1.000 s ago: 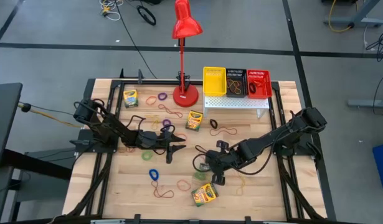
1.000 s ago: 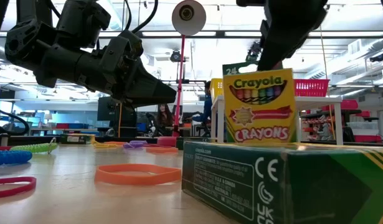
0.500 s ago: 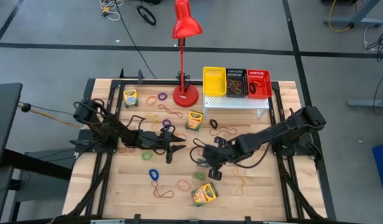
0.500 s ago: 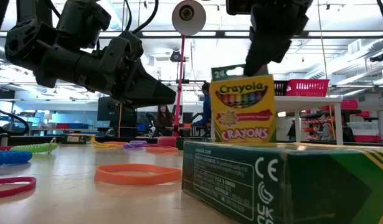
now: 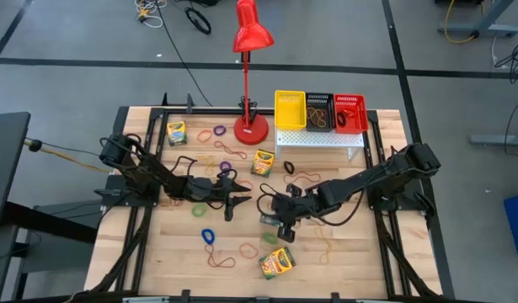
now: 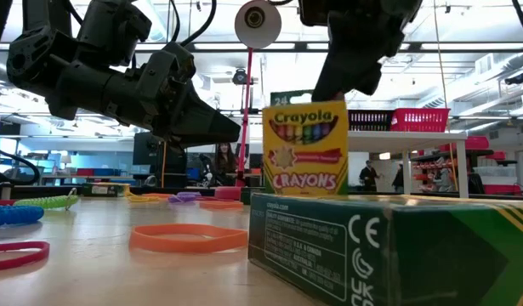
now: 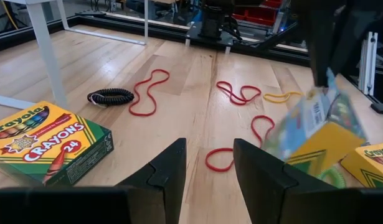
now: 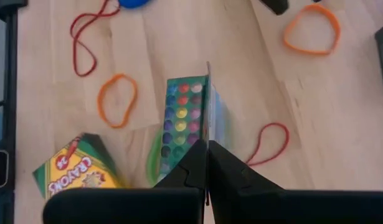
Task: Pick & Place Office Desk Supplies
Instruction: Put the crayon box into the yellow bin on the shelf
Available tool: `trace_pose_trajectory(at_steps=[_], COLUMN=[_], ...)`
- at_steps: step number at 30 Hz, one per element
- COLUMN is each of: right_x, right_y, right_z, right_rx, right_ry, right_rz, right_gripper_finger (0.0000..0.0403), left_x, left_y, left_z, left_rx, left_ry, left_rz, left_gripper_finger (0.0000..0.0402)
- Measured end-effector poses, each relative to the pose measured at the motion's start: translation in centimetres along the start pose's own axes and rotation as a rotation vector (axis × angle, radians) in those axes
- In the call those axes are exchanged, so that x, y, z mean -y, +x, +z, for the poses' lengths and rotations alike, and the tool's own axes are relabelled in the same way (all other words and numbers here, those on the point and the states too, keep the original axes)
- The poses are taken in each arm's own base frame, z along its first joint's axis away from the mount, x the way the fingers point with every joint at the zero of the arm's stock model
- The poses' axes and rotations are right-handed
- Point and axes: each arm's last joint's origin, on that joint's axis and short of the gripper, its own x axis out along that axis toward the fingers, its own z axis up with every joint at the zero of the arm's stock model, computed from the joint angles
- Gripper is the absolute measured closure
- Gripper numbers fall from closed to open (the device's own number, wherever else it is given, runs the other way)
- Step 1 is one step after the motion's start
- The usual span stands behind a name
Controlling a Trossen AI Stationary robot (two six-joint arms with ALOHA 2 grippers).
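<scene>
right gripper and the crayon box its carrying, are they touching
Touching. In the right wrist view the right gripper has its fingers shut on the top flap of the crayon box; the low view shows that box hanging above the table.

A wooden table [image 5: 351,261] stands on a grey floor [image 5: 73,50] crossed by dark lines. Cables [image 5: 170,13] lie on the floor behind it. A red lamp [image 5: 250,38] rises at the table's far edge beside a white stand [image 5: 319,138]. Beyond the table, a bright hall has ceiling lights [image 6: 465,64] and shelves [image 6: 499,174].
</scene>
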Motion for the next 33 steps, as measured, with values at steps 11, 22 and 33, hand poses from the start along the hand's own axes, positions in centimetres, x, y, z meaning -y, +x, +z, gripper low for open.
trace_pose_trajectory(at_steps=[11, 22, 33], right_x=[0.2, 0.2, 0.5], right_y=[0.1, 0.1, 0.9], right_z=[0.4, 0.9, 1.0], right_rx=[0.018, 0.043, 0.037], right_ry=[0.003, 0.034, 0.042], right_rz=[0.024, 0.073, 0.074], right_gripper_finger=[0.0394, 0.0394, 0.0394], left_x=[0.0, 0.0, 0.0], left_y=[0.0, 0.0, 0.0], left_z=[0.0, 0.0, 0.0], left_rx=[0.0, 0.0, 0.0], left_ry=[0.0, -0.001, -0.001], left_rz=[0.0, 0.0, 0.0], left_gripper_finger=[0.0261, 0.0261, 0.0261])
